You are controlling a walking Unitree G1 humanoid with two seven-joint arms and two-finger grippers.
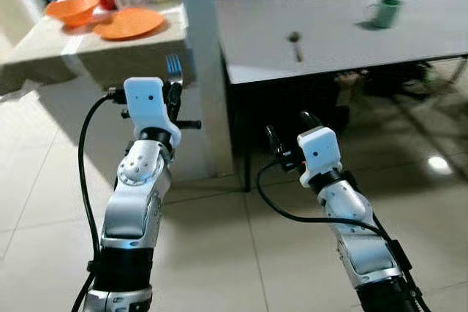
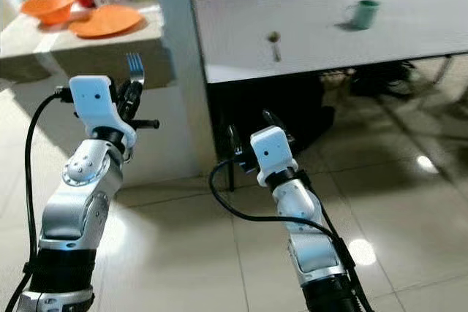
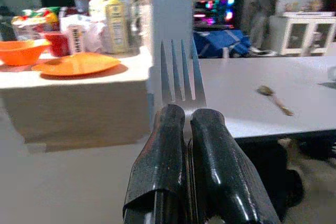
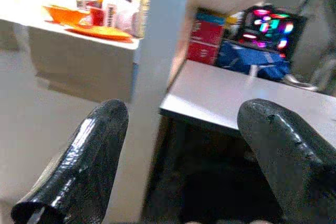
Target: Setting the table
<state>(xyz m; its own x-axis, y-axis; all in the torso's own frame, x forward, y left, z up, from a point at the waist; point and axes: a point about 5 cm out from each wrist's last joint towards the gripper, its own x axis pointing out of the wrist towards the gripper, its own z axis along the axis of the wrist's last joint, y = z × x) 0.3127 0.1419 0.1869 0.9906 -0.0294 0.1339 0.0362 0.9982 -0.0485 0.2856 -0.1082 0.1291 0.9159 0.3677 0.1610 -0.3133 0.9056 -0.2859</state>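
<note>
steel fork (image 3: pixel 180 80) stands tines-up, pinched tight in your left gripper (image 3: pixel 185 121), near the counter with the orange plate (image 1: pixel 129 23). your right gripper (image 4: pixel 184 129) hangs spread wide before the grey table (image 1: pixel 351 42) holding a spoon (image 1: pixel 295 44).

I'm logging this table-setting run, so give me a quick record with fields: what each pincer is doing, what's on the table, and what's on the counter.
left pincer: shut on a fork, tines up, short of the table
right pincer: open, holding nothing, low in front of the table
table: spoon near the middle, green mug further right
counter: orange plate, orange bowl, jars and packets behind
</note>
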